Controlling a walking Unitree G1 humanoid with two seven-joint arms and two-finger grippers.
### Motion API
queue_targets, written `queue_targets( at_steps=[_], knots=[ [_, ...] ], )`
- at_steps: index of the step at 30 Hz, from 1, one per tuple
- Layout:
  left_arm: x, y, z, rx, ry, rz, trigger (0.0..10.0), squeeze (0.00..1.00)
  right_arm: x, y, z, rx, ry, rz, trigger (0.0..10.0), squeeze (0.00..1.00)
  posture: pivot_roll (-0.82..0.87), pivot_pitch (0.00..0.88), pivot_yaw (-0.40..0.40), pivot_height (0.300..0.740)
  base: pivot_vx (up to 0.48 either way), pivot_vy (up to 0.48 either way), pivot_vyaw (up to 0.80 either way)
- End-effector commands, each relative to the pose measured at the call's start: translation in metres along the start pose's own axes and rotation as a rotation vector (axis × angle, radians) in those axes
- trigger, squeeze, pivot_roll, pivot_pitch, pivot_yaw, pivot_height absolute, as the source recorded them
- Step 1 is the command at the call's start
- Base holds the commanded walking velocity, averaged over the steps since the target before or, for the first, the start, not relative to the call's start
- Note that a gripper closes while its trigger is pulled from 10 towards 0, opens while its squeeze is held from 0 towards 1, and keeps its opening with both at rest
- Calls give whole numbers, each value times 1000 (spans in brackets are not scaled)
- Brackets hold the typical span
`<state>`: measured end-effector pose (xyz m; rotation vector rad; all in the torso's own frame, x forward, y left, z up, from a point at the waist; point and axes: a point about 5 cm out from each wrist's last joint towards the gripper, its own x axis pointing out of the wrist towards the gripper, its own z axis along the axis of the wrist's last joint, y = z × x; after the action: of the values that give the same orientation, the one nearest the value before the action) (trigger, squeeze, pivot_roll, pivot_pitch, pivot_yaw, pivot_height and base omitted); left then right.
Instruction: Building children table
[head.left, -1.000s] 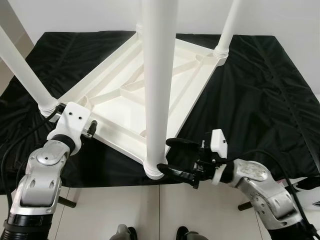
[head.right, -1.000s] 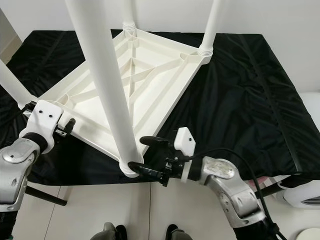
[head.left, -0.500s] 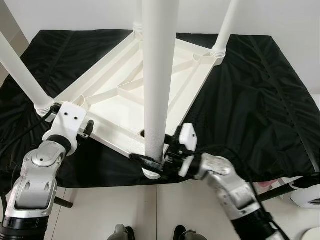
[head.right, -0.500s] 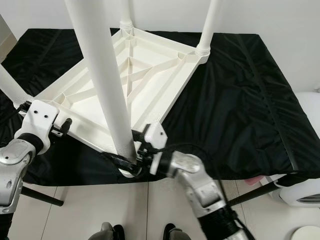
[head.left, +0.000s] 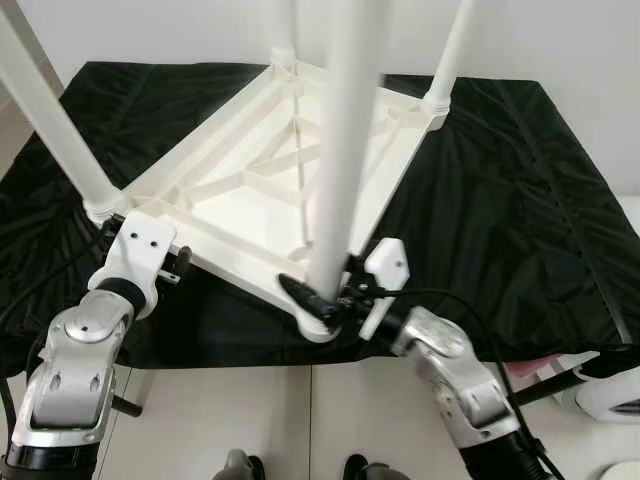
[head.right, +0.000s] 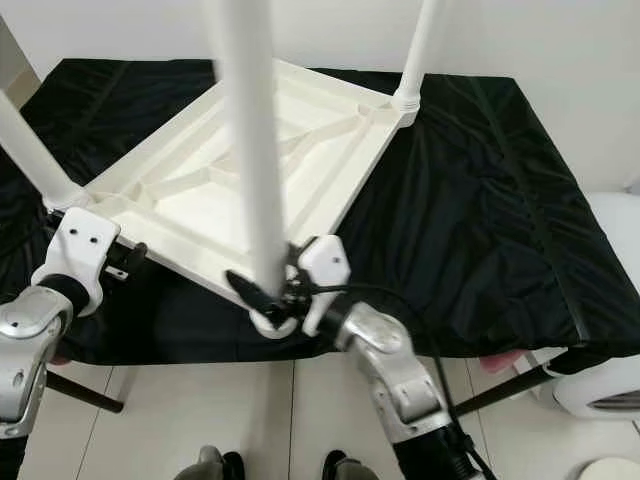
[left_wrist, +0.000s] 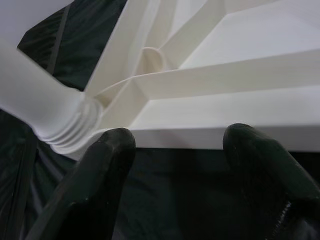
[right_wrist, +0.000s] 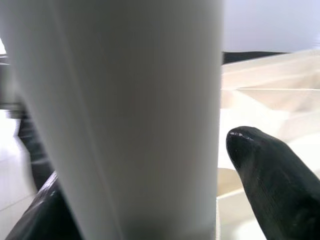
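Lying upside down on the bench (head.left: 520, 200), which is covered with a black cloth, the white children table top (head.left: 250, 200) has its ribbed underside facing up. Four white legs stand in its corner sockets: the near leg (head.left: 340, 150), the left leg (head.left: 55, 120), the right far leg (head.left: 450, 55) and a far leg (head.right: 283, 55) at the back corner. I judge the building to be almost done; what is left seems to be tightening the near leg and then turning the table onto its feet.

The right claw (head.left: 318, 300) is at the foot of the near leg, one black finger on each side of it, open around the leg just above the socket. In the right wrist view the leg (right_wrist: 125, 125) stands between the two fingers (right_wrist: 270, 185), and the right-hand one stands clear of it. The left claw (left_wrist: 175, 165) is released, its fingers spread apart in front of the edge of the table top, close to the socket (left_wrist: 75, 120) of the left leg, with nothing between them.

Compared with one second ago, the right claw has moved from beside the corner, with its fingers apart, onto the leg. The near leg now looks blurred and leans a little differently, so it is probably being turned or pushed. The left arm (head.left: 80, 350) has stayed at almost the same place by the left corner.
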<state>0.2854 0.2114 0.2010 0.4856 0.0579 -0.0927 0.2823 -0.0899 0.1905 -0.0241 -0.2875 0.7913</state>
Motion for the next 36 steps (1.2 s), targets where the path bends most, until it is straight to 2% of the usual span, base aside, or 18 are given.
queue_targets(
  at_steps=[1, 3, 6, 7, 8, 14, 20, 23, 27, 34, 36],
  knots=[
    [1, -3, -3, 1, 6, -6, 10000, 0, -16, -30, -3, -35, 32, -199, 10000, 0, 18, 173, -10, 740, 0, 0, 0],
    [3, -4, -2, 5, -5, -14, 10000, 0, -26, -41, -2, -68, 41, -279, 10000, 0, 7, 166, -5, 740, 0, 0, 0],
    [4, -4, -1, 5, -7, -15, 10000, 0, -31, -46, -2, -83, 46, -317, 10000, 0, 0, 161, -3, 740, 0, 0, 0],
    [5, -6, 0, 7, -15, -26, 10000, 0, -45, -57, -3, -111, 72, -401, 10000, 0, -9, 156, 3, 740, 0, 0, 0],
    [6, -7, 0, 7, -18, -32, 10000, 0, -51, -62, -4, -134, 87, -435, 10000, 0, -12, 156, 4, 740, 0, 0, 0],
    [7, -14, 3, 11, -41, -71, 10000, 0, -65, -77, -5, -182, 128, -562, 10000, 0, -20, 146, 8, 740, 0, 0, 0],
    [7, -21, 7, 15, -77, -117, 10000, 0, -69, -83, -6, -200, 150, -611, 10000, 0, -23, 140, 7, 740, 0, 0, 0],
    [4, -31, 14, 11, -129, -185, 10000, 0, -71, -88, -6, -229, 158, -640, 10000, 0, -23, 139, 8, 740, 0, 0, 0],
    [-2, -48, 25, 6, -208, -297, 10000, 0, -66, -87, -2, -223, 131, -633, 10000, 0, -19, 148, 4, 740, 0, 0, 0],
    [-3, -59, 31, 5, -238, -366, 10000, 0, -65, -87, -2, -225, 130, -637, 10000, 0, -22, 160, 12, 740, 0, 0, 0],
    [-9, -64, 35, -39, -263, -443, 10000, 0, -64, -85, -1, -225, 124, -640, 10000, 0, -26, 169, 18, 740, 0, 0, 0]
  ],
)
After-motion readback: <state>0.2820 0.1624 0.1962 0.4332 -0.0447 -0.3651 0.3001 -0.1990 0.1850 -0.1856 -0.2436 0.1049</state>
